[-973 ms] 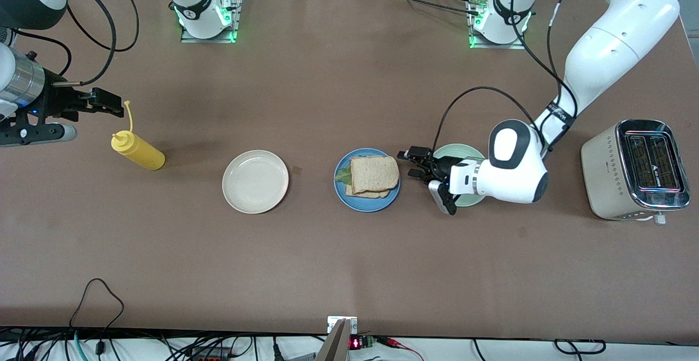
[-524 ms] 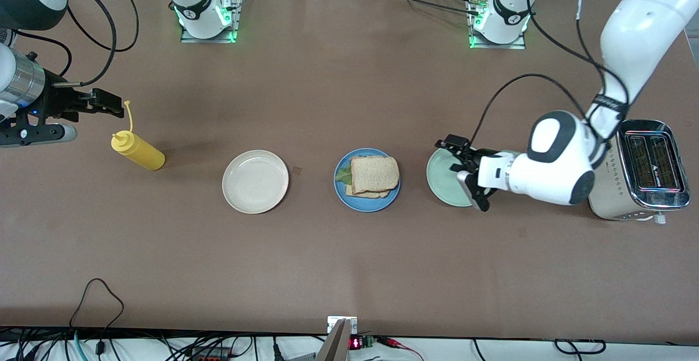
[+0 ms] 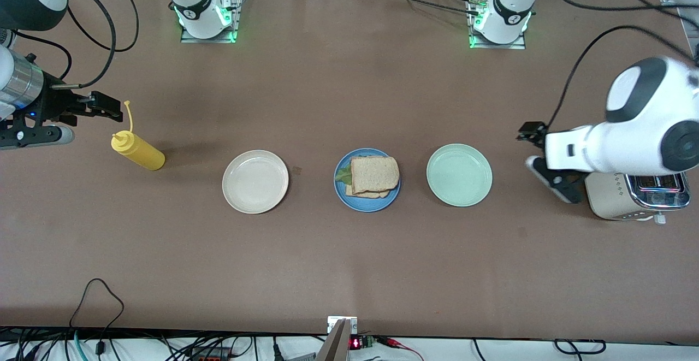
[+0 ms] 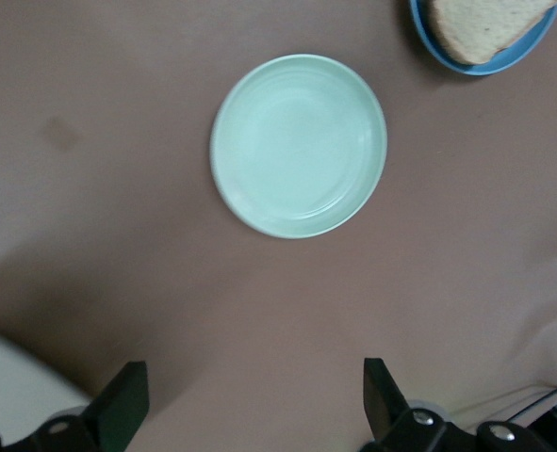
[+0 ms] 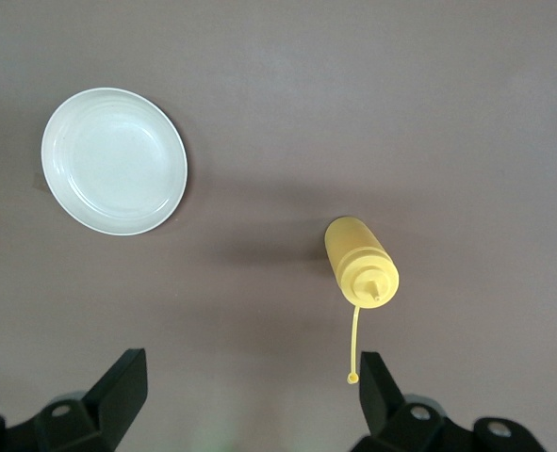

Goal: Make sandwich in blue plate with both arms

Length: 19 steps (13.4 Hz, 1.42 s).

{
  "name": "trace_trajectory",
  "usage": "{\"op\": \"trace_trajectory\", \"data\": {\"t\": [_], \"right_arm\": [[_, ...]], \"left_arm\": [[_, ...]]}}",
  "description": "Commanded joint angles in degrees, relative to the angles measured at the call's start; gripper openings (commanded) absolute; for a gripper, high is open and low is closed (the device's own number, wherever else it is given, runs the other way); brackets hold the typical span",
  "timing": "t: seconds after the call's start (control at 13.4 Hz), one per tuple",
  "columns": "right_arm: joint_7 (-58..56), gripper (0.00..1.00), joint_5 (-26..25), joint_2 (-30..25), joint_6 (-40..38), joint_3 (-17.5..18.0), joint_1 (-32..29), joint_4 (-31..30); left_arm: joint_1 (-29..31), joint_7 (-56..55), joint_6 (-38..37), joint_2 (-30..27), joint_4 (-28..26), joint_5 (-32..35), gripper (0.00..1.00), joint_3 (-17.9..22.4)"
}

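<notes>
Sandwich [image 3: 372,176]: assembled on the blue plate [image 3: 342,195], mid-surface, between the cream plate [image 3: 255,181] and mint plate [image 3: 459,175].
Progress: looks finished; nothing seems left.
Left tool [image 3: 538,149]: wide open, empty, by the toaster [image 3: 617,205].
Right tool [image 3: 107,105]: open, empty, waiting over the mustard bottle [image 3: 137,152].
Writing: none readable.

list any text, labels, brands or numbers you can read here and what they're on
No readable text anywhere.
Red lit display at the table edge nearest the front camera: too small to read.
Markings on the arm bases: too small to read.
Yellow bottle, toaster and plates: no visible labels.
</notes>
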Motion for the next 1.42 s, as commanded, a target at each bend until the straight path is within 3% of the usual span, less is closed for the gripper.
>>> {"op": "trace_trajectory", "data": {"t": [0.0, 0.22, 0.37, 0.52, 0.67, 1.35], "right_arm": [[-0.27, 1.0, 0.5, -0.06, 0.21, 0.17, -0.21, 0.15], [-0.36, 1.0, 0.5, 0.03, 0.3, 0.17, -0.21, 0.15], [-0.36, 1.0, 0.41, 0.2, 0.21, 0.17, -0.04, 0.15], [-0.36, 1.0, 0.23, 0.2, 0.21, 0.17, -0.04, 0.15], [-0.36, 1.0, 0.23, 0.29, 0.21, 0.17, -0.04, 0.15], [-0.36, 1.0, 0.14, 0.47, 0.12, 0.17, 0.14, 0.15]], "left_arm": [[-4.19, -0.65, -1.64, -9.74, 0.21, 0.97, 1.0, 6.61], [-14.12, -6.51, -1.47, -17.84, -1.8, -9.03, 1.0, 21.81], [-21.93, -14.94, 0.54, -21.98, -4.44, -12.12, 1.0, 31.56], [-28.63, -19.36, 6.93, -27.6, -11.27, -13.02, 1.0, 38.88], [-30.41, -20.17, 11.96, -29.63, -17.0, -15.72, 1.0, 41.97], [-32.96, -17.11, 10.31, -30.79, -17.11, -15.65, 1.0, 43.82]]}}
